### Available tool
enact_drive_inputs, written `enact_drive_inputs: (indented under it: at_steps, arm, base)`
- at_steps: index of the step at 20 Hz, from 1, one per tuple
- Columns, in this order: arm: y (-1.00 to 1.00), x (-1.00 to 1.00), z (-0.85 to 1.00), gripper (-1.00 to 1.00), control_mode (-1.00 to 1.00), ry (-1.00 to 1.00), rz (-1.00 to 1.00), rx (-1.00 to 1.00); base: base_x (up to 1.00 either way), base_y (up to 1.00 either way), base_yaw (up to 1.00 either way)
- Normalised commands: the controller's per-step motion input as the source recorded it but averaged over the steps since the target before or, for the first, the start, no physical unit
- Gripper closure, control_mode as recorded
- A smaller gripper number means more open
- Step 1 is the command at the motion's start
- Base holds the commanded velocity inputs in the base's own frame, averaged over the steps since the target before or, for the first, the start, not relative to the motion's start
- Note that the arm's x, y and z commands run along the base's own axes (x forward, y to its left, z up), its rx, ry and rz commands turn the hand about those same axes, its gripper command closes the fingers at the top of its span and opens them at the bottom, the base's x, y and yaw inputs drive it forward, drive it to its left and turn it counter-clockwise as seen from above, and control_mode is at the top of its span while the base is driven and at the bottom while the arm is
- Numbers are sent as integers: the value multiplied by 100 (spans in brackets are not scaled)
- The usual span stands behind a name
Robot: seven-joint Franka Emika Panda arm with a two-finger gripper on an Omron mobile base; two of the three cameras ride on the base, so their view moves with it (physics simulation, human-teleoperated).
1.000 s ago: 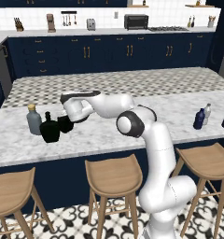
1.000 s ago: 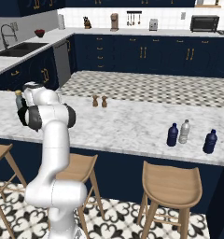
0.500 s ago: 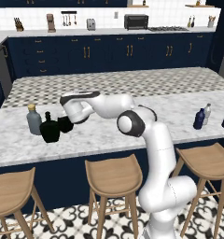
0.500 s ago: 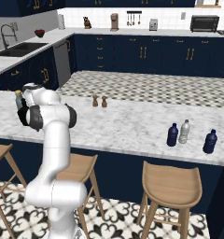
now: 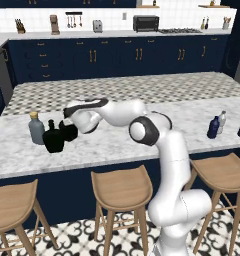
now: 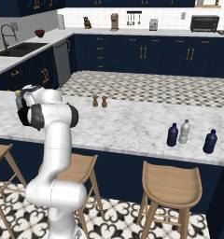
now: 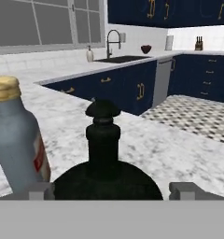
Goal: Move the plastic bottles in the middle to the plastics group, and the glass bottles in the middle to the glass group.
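We see that the fingers point(image 7: 109, 190) have just gone from pinched tight a second ago to spread wide, and the arm has barely shifted in the base views over that time. We read this as a release: the black glass bottle point(image 7: 104, 158) sitting straight ahead of the fingers now stands on its own on the marble desk point(image 7: 179, 149), and this delivery to the glass group looks finished.

In the hand view one fingertip point(image 7: 41, 191) shows low on one side of the bottle's round belly and the other low on the opposite side, both with a gap to the glass as far as we can judge, so nothing is held. The bottle stays between the fingers, upright, neck and stopper rising just beyond them.

Just beside the fingers, to the side of the black bottle, stands the tall grey bottle with tan cap point(image 7: 13, 135), close to it but whether touching we cannot tell. In the left base view a second black bottle point(image 5: 53, 139) stands near the first, in front of the grey one.

Well apart from the fingers, at the far end of the desk, wait the plastics point(image 5: 213, 127)
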Motion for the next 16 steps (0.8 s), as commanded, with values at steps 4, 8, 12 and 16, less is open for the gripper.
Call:
enact_drive_inputs:
  at_steps: [4,8,12,16]
  arm:
    - [-4,-6,49,-100,-100,2,-1,-2]
    - [-21,-14,56,-100,-100,8,-8,-14]
    - [-31,-28,61,-100,-100,23,-14,-17]
    - [-24,-40,78,-100,-100,18,-7,-8]
  base:
    - [0,0,0]
    - [0,0,0]
    - [0,0,0]
    - [0,0,0]
